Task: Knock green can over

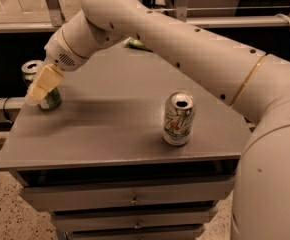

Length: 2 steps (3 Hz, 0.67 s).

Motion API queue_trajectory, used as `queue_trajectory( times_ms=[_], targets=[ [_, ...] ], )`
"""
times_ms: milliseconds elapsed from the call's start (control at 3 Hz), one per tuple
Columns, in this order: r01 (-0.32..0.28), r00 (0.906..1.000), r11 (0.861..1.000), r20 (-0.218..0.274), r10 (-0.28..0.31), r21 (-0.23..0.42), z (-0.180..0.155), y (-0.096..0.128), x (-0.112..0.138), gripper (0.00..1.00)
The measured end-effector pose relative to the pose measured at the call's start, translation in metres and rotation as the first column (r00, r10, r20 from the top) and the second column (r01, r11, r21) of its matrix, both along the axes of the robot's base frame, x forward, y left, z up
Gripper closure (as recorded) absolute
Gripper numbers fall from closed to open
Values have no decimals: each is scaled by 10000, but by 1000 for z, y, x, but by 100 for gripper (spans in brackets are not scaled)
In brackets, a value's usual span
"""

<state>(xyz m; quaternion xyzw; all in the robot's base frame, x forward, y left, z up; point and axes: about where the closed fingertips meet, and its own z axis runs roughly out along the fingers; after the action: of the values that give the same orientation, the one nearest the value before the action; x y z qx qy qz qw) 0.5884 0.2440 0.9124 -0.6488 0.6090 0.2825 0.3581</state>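
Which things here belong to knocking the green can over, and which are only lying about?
For the job: green can, upright at the left edge of the table; gripper, close in front of it.
Lying about: white-and-green can, upright near the front; green crisp bag at the back, mostly behind the arm.

A grey table (110,134) with drawers (130,200) under its top stands on a speckled floor (2,216). A pale white-and-green can (178,119) stands upright near the table's front right corner. A green bag (134,44) lies at the table's far edge, mostly hidden.
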Motion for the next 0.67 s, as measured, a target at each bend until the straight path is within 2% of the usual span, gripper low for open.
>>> queue_trajectory(
  times_ms=[333,667],
  targets=[
    [36,9998,9999,-196,-34,100,-9,9,0,15],
    [345,9992,9992,-223,-340,222,-14,7,6,47]
  ],
)
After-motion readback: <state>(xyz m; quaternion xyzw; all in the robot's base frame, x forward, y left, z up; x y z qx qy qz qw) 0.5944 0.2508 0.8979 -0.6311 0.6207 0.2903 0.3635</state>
